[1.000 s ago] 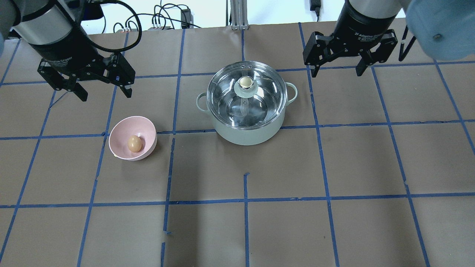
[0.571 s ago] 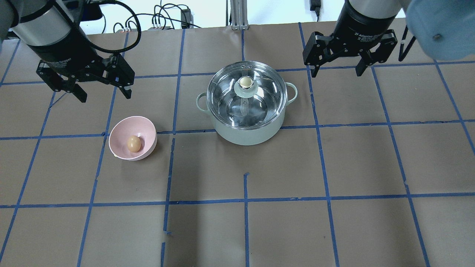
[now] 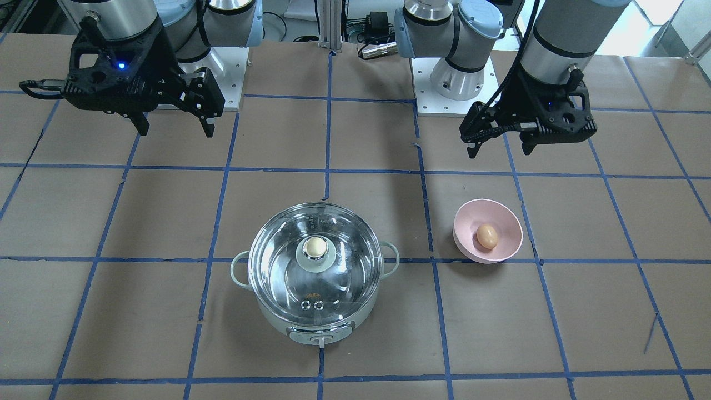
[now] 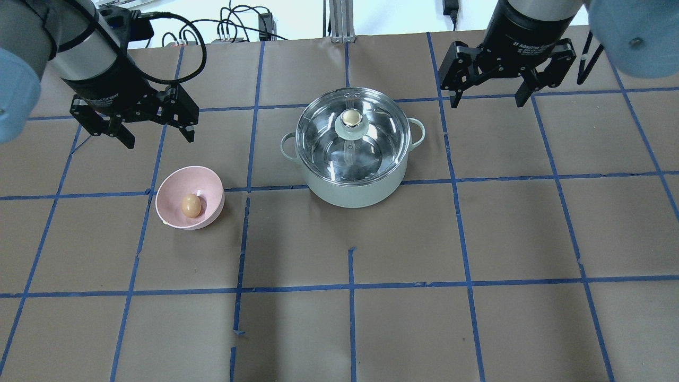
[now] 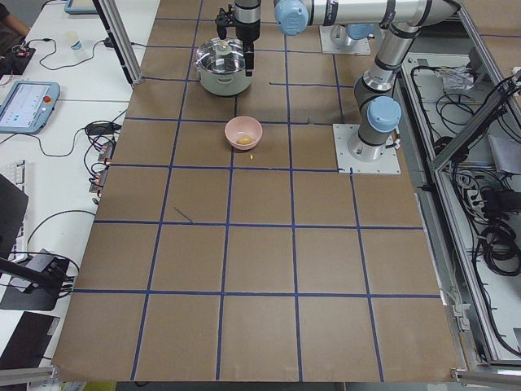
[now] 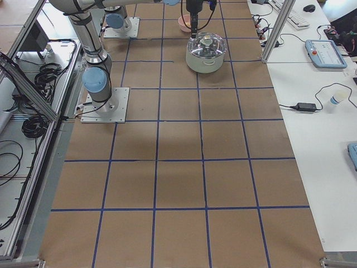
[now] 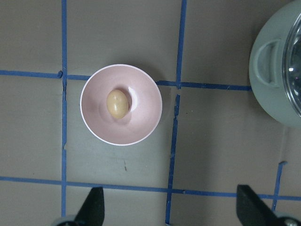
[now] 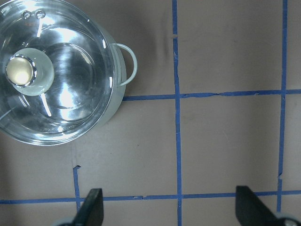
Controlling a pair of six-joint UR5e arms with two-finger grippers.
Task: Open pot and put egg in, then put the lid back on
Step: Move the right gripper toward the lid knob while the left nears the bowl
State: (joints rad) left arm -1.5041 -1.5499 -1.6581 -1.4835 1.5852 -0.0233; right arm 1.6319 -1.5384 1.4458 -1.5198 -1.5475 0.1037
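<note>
Lid [image 4: 374, 135] sat closed on the pot [image 4: 350, 191]. The egg [image 4: 191, 205] lay in a pink bowl [image 4: 172, 185] well apart from the pot, on the left arm's side. Left gripper [image 4: 159, 139] and right gripper [image 4: 488, 102] both hung with jaws spread wide, holding nothing. The glass lid was probably heavy, slick and breakable, best taken by its central knob [image 4: 350, 117]. The egg, light and fragile, called for a gentle pinch across its narrow middle.
</note>
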